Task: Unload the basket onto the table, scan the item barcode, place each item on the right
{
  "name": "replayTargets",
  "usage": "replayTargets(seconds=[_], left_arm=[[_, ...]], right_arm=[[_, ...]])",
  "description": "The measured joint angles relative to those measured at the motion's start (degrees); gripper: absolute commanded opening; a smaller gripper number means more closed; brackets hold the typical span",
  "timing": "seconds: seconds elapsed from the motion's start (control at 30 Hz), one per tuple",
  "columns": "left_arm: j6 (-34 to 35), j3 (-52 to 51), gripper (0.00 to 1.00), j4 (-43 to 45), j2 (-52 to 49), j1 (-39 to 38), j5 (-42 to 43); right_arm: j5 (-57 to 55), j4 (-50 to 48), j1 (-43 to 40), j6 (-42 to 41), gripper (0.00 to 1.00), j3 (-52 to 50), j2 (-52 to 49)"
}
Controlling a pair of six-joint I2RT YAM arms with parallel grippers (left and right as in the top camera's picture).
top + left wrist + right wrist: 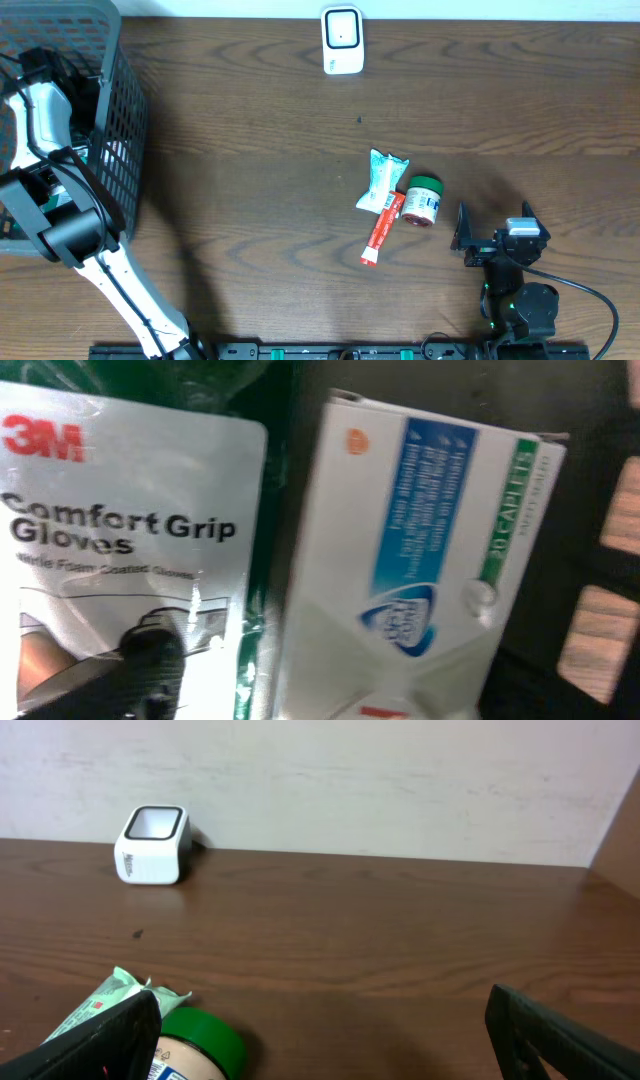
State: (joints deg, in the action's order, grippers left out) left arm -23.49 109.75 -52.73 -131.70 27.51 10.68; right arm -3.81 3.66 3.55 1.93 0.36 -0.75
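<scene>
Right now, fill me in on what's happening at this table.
The left arm is reaching into the basket at the table's left, its camera close over a glove pack and a white caplet box; whether it grips anything can't be told. The right gripper sits open and empty near a pouch, a jar and a red tube. The scanner stands at the far edge, nothing at it yet.

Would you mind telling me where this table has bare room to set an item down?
The widest bare stretch lies between the basket and the pouch, running up to the scanner. The table's right end, beyond the jar and the right gripper, is also free. It is crowded where pouch, red tube and jar lie together.
</scene>
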Motion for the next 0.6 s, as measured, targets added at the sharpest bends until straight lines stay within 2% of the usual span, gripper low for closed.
replayTargets(seconds=[0.1, 0.43, 0.6], left_arm=[[0.3, -0.3, 0.68, 0.6, 0.0, 0.0, -0.6], [4.6, -0.4, 0.64, 1.9, 0.2, -0.2, -0.8], [7.0, -0.4, 0.63, 3.6, 3.5, -0.2, -1.0]], right_arm=[[0.0, 0.0, 0.0, 0.0, 0.99, 0.0, 0.0], [0.0, 0.0, 0.0, 0.0, 0.99, 0.0, 0.0], [0.0, 0.0, 0.0, 0.0, 0.99, 0.0, 0.0]])
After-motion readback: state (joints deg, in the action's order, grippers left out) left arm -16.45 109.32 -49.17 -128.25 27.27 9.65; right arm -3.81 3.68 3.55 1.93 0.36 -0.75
